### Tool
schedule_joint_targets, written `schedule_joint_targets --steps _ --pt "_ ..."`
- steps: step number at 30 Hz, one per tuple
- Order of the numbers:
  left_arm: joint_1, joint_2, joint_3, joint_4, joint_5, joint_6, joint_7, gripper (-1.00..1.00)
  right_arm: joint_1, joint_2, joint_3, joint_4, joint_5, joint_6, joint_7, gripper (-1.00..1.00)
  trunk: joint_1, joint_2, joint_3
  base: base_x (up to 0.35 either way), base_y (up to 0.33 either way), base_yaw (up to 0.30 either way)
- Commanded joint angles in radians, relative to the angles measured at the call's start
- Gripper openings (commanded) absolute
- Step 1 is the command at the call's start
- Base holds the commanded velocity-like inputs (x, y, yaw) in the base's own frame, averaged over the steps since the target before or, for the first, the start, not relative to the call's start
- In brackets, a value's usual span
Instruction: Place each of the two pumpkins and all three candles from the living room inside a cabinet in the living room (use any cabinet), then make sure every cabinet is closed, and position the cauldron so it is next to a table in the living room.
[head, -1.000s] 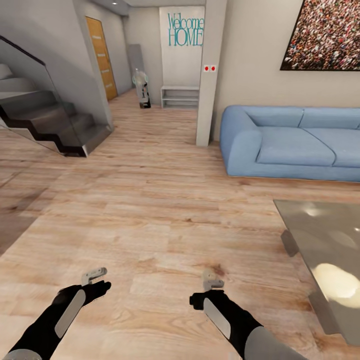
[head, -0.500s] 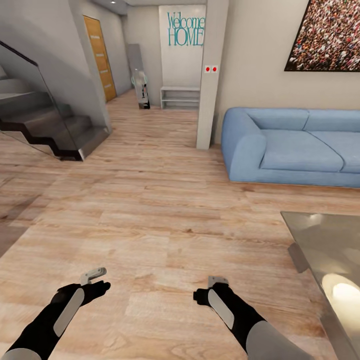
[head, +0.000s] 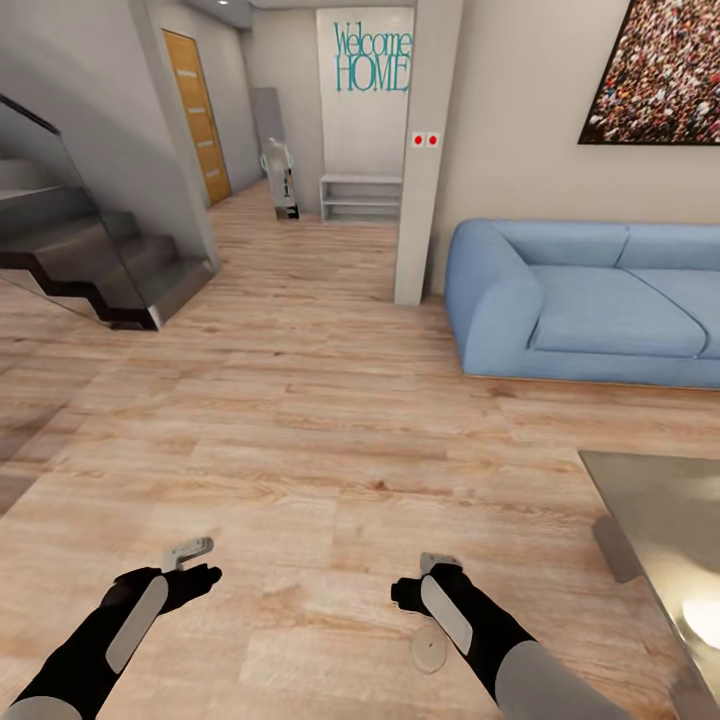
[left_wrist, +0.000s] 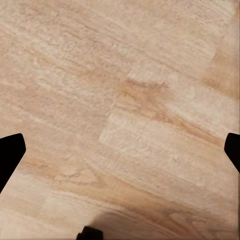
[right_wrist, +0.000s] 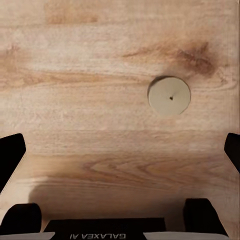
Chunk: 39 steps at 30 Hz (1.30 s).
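Note:
A cream candle (head: 429, 653) stands on the wooden floor just beneath my right forearm. The right wrist view looks down on the candle (right_wrist: 169, 95) as a round top with a dark wick dot. My right gripper (head: 438, 562) hovers above the floor a little beyond the candle, and the right gripper (right_wrist: 120, 155) has its fingers wide apart and empty. My left gripper (head: 190, 553) hangs over bare floor, and the left gripper (left_wrist: 120, 152) is open too. The corner of the grey glossy table (head: 665, 520) shows at the lower right. Pumpkins, cauldron and cabinet are out of view.
A blue sofa (head: 590, 300) stands against the right wall past a white pillar (head: 425, 150). A dark staircase (head: 90, 255) with a glass rail is at the left. A hallway with a low white shelf (head: 360, 195) runs ahead. Wooden floor stretches in front.
The whole view has shifted, so the camera moved: sofa and table slid right. The candle has come into sight under my right arm. The right wrist has turned slightly.

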Motion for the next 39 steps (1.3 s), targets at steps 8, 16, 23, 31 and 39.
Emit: schedule_joint_targets --steps 8,16,23,31,39 --pt "0.0 0.001 -0.003 -0.002 0.012 0.014 0.007 1.0 -0.001 -0.001 0.003 -0.002 -0.011 0.013 -0.03 1.0 0.001 0.0 -0.001 0.251 0.018 0.0" --pt "-0.001 0.001 -0.003 -0.009 0.012 0.014 0.008 1.0 -0.001 -0.002 0.002 0.0 -0.011 0.015 -0.031 1.0 0.001 0.0 -0.001 0.135 0.01 0.0" --pt "0.001 0.0 -0.001 -0.049 0.01 0.015 0.01 1.0 -0.001 -0.003 0.002 0.0 -0.011 0.015 -0.031 1.0 0.001 0.0 -0.001 0.006 0.0 0.0" --pt "0.001 0.001 0.0 -0.057 0.013 0.016 0.01 1.0 -0.001 -0.005 -0.05 0.0 -0.01 0.027 -0.031 1.0 0.02 -0.035 -0.017 0.0 0.0 0.0" --pt "0.001 0.001 0.0 -0.058 0.014 0.016 0.01 1.0 -0.001 -0.017 -0.06 0.0 -0.011 0.032 -0.031 1.0 0.05 -0.091 -0.042 0.0 0.0 0.0"
